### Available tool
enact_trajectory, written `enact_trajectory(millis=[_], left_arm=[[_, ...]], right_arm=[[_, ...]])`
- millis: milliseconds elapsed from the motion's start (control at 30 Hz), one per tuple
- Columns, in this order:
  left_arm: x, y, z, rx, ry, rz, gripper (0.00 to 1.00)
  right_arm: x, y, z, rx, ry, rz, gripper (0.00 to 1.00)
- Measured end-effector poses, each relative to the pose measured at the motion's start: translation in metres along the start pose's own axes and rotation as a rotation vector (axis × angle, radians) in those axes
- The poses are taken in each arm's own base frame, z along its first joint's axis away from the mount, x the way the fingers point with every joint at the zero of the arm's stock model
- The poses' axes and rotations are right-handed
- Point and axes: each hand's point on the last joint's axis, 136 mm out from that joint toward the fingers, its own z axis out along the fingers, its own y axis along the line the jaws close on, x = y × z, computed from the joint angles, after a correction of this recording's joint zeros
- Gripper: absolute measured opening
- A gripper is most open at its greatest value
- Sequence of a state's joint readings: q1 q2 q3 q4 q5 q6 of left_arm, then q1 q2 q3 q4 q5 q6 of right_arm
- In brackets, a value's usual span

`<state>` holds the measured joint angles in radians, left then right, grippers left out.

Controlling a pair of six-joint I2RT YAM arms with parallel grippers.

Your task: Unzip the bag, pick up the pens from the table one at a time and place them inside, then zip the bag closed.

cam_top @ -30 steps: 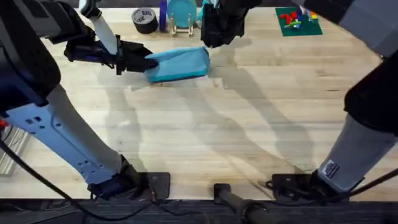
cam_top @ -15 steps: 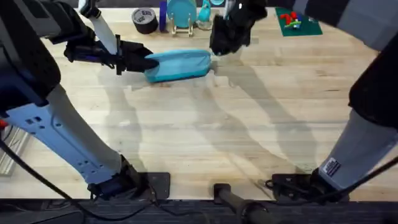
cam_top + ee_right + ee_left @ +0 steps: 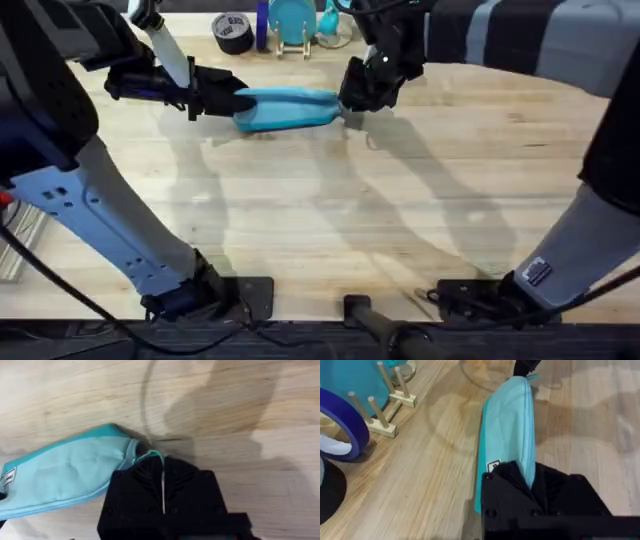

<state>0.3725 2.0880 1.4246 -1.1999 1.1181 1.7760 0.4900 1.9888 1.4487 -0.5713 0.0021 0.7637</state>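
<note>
The light blue bag [image 3: 290,108] lies lengthwise near the far side of the table [image 3: 330,220]. My left gripper [image 3: 238,101] is shut on the bag's left end; in the left wrist view its black fingers [image 3: 502,485] clamp the fabric of the bag [image 3: 507,425]. My right gripper [image 3: 347,103] sits at the bag's right end. In the right wrist view this gripper [image 3: 162,480] is shut, with the teal zipper pull [image 3: 152,454] pinched at its tips beside the bag [image 3: 65,475]. The pens are out of view.
Behind the bag stand a black tape roll [image 3: 232,30], a blue ring [image 3: 262,22] and a round teal stand [image 3: 292,20] on wooden pegs [image 3: 390,395]. The right arm [image 3: 520,40] spans the far right of the table.
The right gripper came down and to the right, from above the bag's right end to that end at table level. The bag now lies flatter and longer. The left gripper held still.
</note>
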Motion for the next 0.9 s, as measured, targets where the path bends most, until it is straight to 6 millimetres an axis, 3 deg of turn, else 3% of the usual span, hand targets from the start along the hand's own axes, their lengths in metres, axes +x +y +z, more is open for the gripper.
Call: enact_trajectory(millis=[200, 233, 400, 433, 700, 900], left_arm=[[0.000, 0.000, 0.000, 0.000, 0.000, 0.000, 0.042], [0.000, 0.000, 0.000, -0.001, 0.000, 0.000, 0.042], [0.002, 0.002, -0.005, -0.015, -0.001, -0.004, 0.042], [0.003, 0.002, -0.006, -0.017, -0.001, -0.005, 0.042], [0.003, 0.003, -0.006, -0.019, 0.000, -0.006, 0.042], [0.003, 0.003, -0.006, -0.018, 0.001, -0.006, 0.042]], right_arm=[[-0.006, 0.003, -0.006, 0.002, -0.010, 0.002, 0.060], [-0.009, 0.003, -0.009, 0.009, -0.019, -0.005, 0.155], [-0.022, -0.010, -0.031, 0.093, -0.023, -0.056, 0.863], [-0.024, -0.011, -0.038, 0.106, -0.021, -0.072, 0.962], [-0.024, -0.002, -0.125, 0.107, 0.045, -0.305, 0.996], [0.002, -0.007, -0.156, 0.082, 0.182, -0.527, 0.997]])
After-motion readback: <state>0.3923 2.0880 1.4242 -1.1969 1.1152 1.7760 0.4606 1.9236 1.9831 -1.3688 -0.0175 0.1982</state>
